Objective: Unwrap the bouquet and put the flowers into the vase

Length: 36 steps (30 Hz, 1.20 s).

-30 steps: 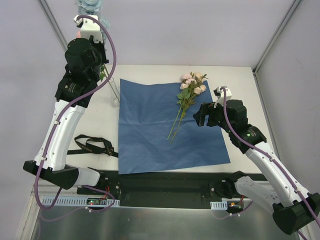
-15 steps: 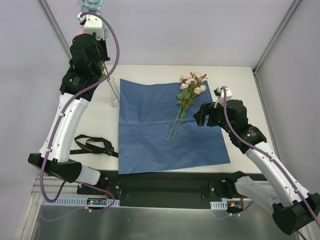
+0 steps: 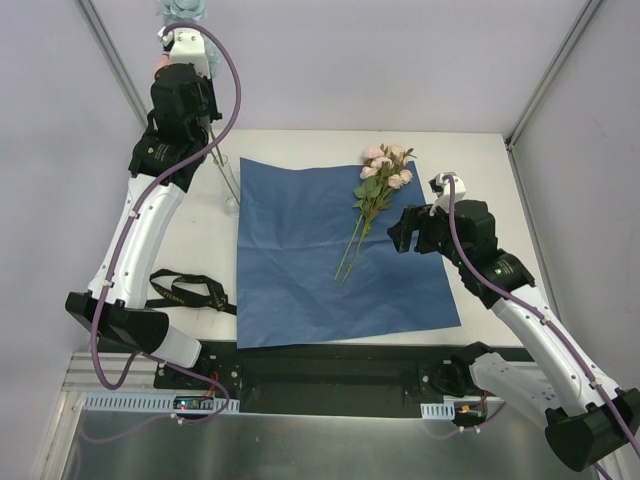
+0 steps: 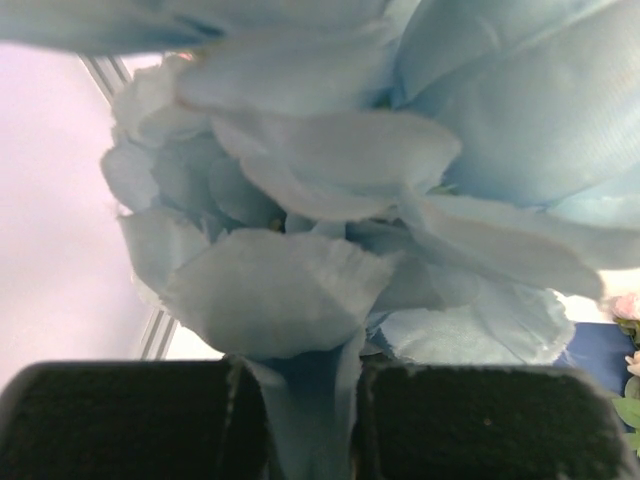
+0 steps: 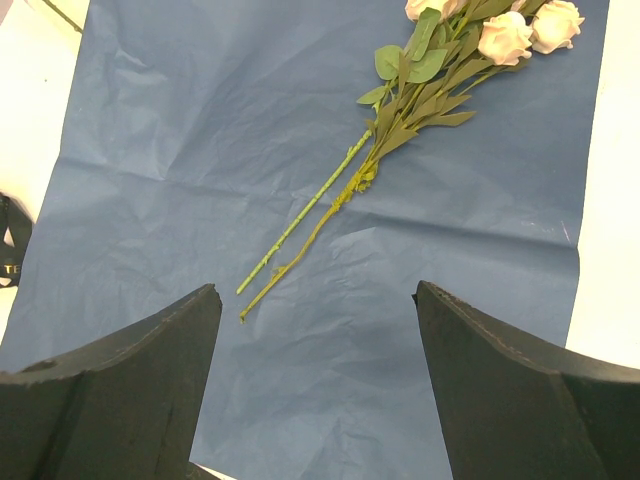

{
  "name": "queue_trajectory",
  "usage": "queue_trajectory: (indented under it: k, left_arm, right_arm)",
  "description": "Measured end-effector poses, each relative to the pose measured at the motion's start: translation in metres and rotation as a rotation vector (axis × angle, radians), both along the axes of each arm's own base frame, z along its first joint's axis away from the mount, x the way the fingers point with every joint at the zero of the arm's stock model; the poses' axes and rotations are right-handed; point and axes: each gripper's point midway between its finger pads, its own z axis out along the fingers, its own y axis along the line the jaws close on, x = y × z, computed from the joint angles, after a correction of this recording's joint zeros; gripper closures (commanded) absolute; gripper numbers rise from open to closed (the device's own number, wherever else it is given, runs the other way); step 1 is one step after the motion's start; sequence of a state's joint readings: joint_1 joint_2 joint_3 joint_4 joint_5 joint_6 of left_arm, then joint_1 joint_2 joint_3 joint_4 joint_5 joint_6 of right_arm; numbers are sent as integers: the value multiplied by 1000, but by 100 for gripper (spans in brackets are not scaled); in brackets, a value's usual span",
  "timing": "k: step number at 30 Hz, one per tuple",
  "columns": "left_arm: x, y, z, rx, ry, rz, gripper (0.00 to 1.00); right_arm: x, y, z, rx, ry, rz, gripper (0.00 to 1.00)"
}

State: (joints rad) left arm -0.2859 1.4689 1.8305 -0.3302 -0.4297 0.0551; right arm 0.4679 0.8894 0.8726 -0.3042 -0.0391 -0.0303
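Near edge, left: a thin black ribbon (image 3: pixel 178 291) lies loose on the white table (image 3: pixel 480 170), at the left side of the paper and touching it.

Centre: a dark blue paper sheet (image 3: pixel 300 260) lies spread flat and creased. Nothing blocks the way to what lies on it.

Right gripper (image 3: pixel 400 238) hangs above the right part of the sheet with its jaws spread wide and nothing between them. In its wrist view the two dark fingers (image 5: pixel 110 390) frame bare blue paper. The right arm reaches forward from its base with the elbow bent and the wrist turned in toward the sheet's middle.

A spray of pink and cream roses with green stems (image 3: pixel 378 185) lies on the sheet's far right part. Its blooms are at the far edge and its stem ends point back toward the middle, just left of and beyond the open jaws, not touching them (image 5: pixel 420 65).

A small clear glass vase (image 3: pixel 231 198) stands on the table beside the sheet's far left corner.

Far left: the left arm is stretched high and nearly straight. The left gripper (image 4: pixel 305 415) is pressed together on the pale base of a light-blue fabric bloom (image 4: pixel 330 180), which fills its wrist view. A thin green stem slants down toward the vase; whether its tip is inside cannot be told.
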Motion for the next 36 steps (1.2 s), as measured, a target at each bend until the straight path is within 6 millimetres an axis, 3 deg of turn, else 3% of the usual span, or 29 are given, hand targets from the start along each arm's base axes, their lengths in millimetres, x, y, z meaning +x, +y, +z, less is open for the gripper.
queue_trajectory:
  k: [9, 22, 36]
  left_arm:
    - [17, 0, -30, -14, 60, 19, 100]
    - [31, 4, -103, -13, 187, 79, 100]
    - [45, 11, -136, -13, 212, 144, 100]
  right_arm:
    - [0, 0, -2, 1, 5, -3, 18]
    - [0, 0, -1, 4, 6, -5, 18]
    - [-4, -2, -11, 1, 29, -10, 18]
